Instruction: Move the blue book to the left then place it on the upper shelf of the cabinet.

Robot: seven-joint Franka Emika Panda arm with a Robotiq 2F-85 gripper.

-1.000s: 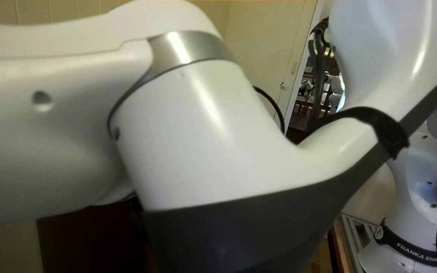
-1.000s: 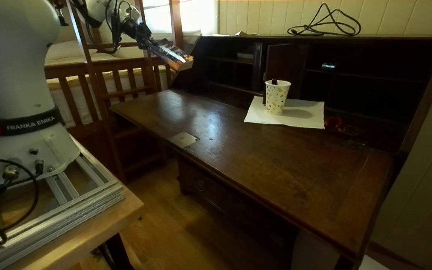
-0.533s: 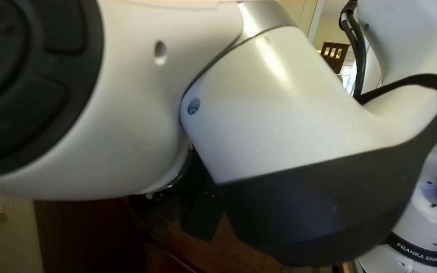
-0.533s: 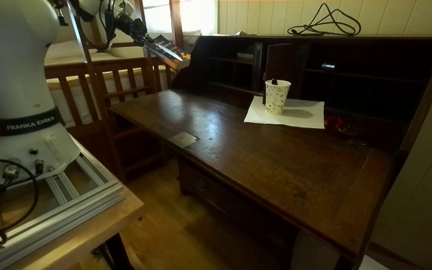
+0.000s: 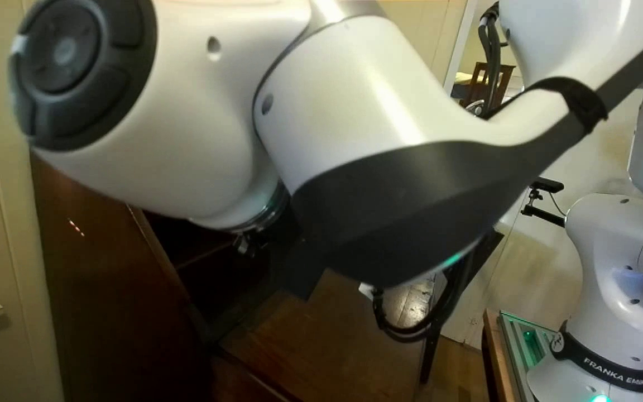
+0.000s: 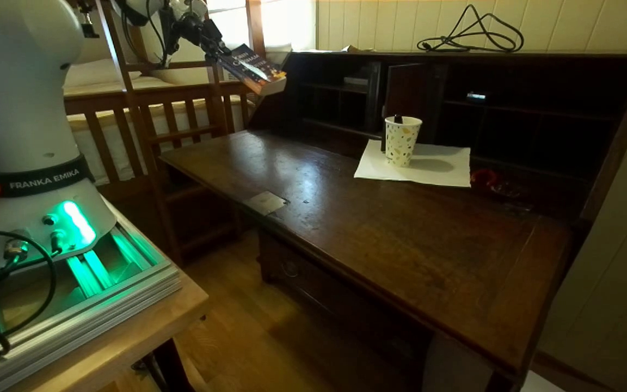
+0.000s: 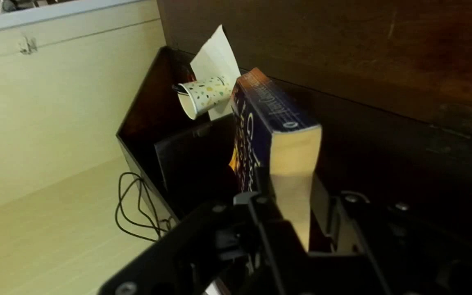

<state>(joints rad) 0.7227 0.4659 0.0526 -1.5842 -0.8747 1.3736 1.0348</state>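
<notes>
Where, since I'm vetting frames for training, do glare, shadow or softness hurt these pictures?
In an exterior view, the window is washed out white, the desktop carries glare and the cabinet recess is nearly black; a bright streak runs along the arm in an exterior view; in the wrist view, the tool looks dark and soft, the pages of the blue book brighter.

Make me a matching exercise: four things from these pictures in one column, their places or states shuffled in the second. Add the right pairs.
Things:
1. blue paperback
2. paper cup
3. black cable
4. white sheet

Places or states:
A. looped on top of the secretary desk
B. lying beneath the paper cup
C. clamped in the pincer
D. speckled, standing upright

Pairs: 1-C; 2-D; 3-A; 4-B
</notes>
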